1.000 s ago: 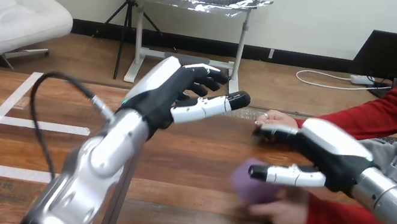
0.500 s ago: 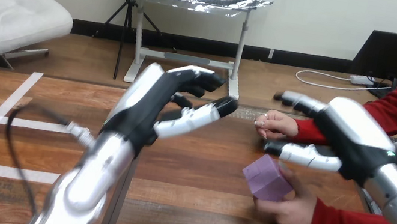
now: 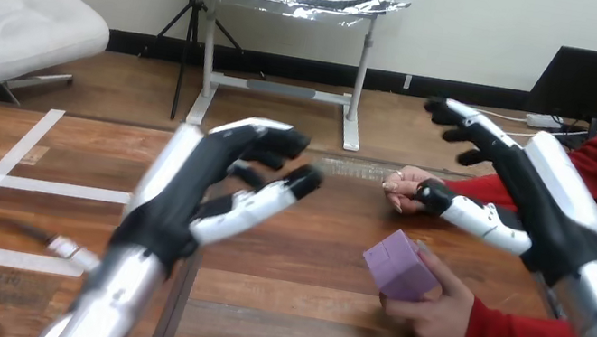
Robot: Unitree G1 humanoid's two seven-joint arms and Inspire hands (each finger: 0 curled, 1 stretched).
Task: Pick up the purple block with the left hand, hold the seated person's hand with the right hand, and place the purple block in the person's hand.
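While it lies in the person's nearer hand [image 3: 435, 315], the purple block [image 3: 400, 265] sits right of the table's middle, tilted on an edge, with the person's fingers cupped under and behind it. That hand rests on the wooden table [image 3: 280, 312], its red sleeve running off toward the view's right edge. Neither robot hand touches the block.

Just beyond the block, the person's farther hand [image 3: 404, 186] lies loosely closed on the tabletop. The right hand [image 3: 535, 208] hangs in the air above and to the right of the block, back turned up, its fingers spread nearly straight and pointing up and left, with nothing in its grasp. Its thumb [image 3: 474, 216] reaches toward the person's farther hand, and whether the tip touches it cannot be told.

Left of the block and well apart from it, the left hand [image 3: 180, 195] is raised over the table, fingers loosely bent and parted, thumb stretched toward the block, holding nothing. White tape lines [image 3: 45, 186] mark the table's left part
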